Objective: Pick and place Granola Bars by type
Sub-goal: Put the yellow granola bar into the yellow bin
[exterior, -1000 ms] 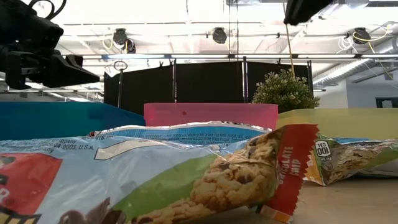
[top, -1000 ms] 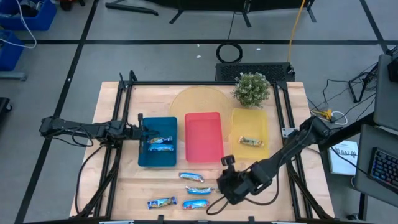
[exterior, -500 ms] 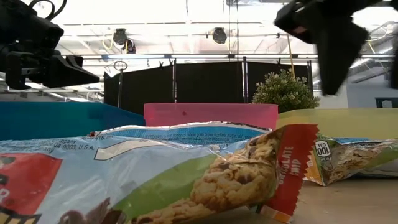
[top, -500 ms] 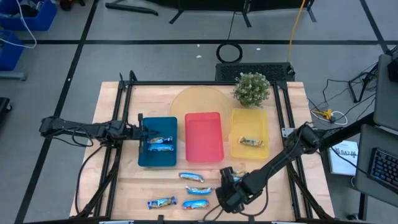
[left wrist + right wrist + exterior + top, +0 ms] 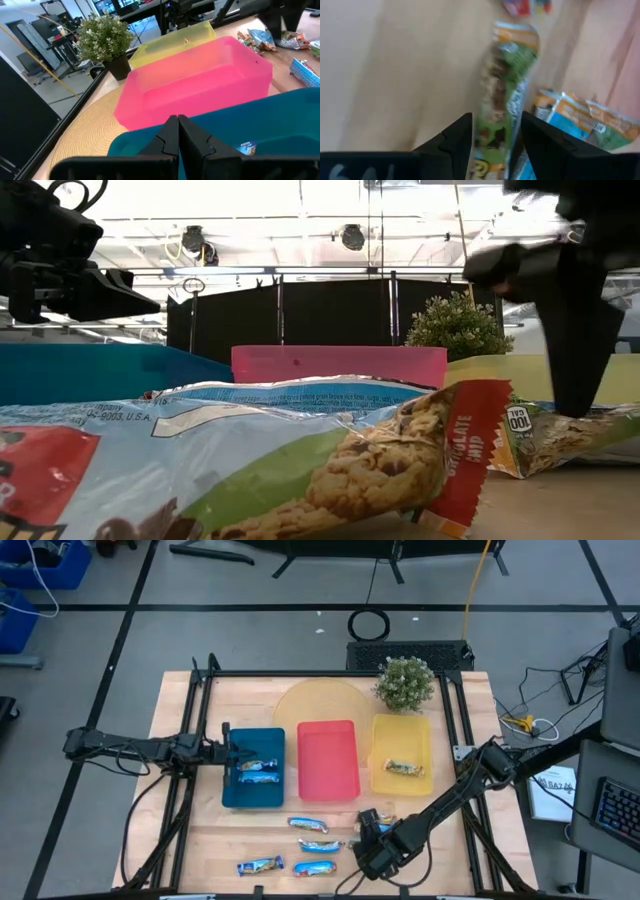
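Note:
My right gripper (image 5: pixel 496 120) stands open and low over the table's near right part (image 5: pixel 372 842). Its two fingers are on either side of a green-and-tan granola bar (image 5: pixel 504 80) that lies flat on the wood; I cannot tell whether they touch it. More loose bars lie close by (image 5: pixel 575 117) and to the left (image 5: pixel 308 825) (image 5: pixel 260 865). Two blue bars (image 5: pixel 258 771) lie in the blue tray (image 5: pixel 240 796), and one bar (image 5: pixel 403 768) lies in the yellow tray (image 5: pixel 400 730). My left gripper (image 5: pixel 177 122) hangs shut over the blue tray's left rim (image 5: pixel 228 751).
The red tray (image 5: pixel 328 785) stands between the blue and yellow ones. A potted plant (image 5: pixel 405 683) and a round woven mat (image 5: pixel 300 705) are at the far side. A large bar wrapper (image 5: pixel 300 470) lies right in front of the low camera. Bare wood lies left of the loose bars.
My right gripper has come down toward the table and gone a little toward the near edge, over the loose bars. The bars and trays have stayed where they were.

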Controlling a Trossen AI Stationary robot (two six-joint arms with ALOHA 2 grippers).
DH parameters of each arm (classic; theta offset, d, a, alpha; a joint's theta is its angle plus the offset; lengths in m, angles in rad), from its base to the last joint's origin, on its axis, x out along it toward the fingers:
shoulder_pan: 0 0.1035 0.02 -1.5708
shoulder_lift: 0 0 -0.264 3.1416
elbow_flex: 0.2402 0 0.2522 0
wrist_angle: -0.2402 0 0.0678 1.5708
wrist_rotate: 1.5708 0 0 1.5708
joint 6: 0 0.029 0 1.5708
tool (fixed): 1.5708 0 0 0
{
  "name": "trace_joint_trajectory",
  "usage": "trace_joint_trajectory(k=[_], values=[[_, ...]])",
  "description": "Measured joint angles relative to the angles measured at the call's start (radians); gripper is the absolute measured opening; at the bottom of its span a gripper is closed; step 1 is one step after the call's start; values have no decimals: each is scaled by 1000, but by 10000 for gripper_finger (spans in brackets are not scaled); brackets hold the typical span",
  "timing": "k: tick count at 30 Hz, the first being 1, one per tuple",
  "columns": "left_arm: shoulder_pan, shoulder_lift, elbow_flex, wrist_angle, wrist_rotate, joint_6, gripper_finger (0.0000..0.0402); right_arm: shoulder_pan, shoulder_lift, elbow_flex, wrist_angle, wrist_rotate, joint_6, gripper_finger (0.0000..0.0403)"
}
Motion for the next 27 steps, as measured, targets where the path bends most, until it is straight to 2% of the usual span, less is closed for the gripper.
trace_joint_trajectory(k=[10,13,18,19,23,27], values=[[0,0,0,-2,0,-3,10,-19,-7,-95,120,-17,14,146],[0,0,0,-5,0,-4,10,-23,-9,-96,145,-49,3,118],[0,0,0,-5,0,-6,10,-22,-25,-100,181,-47,-80,36],[0,0,0,-5,0,-8,10,-22,-32,-100,181,-47,-91,30],[0,0,0,-5,0,-8,10,-32,-85,-100,182,-33,-114,29],[0,0,0,-5,0,-6,10,-47,-173,-100,171,-12,-131,48]])
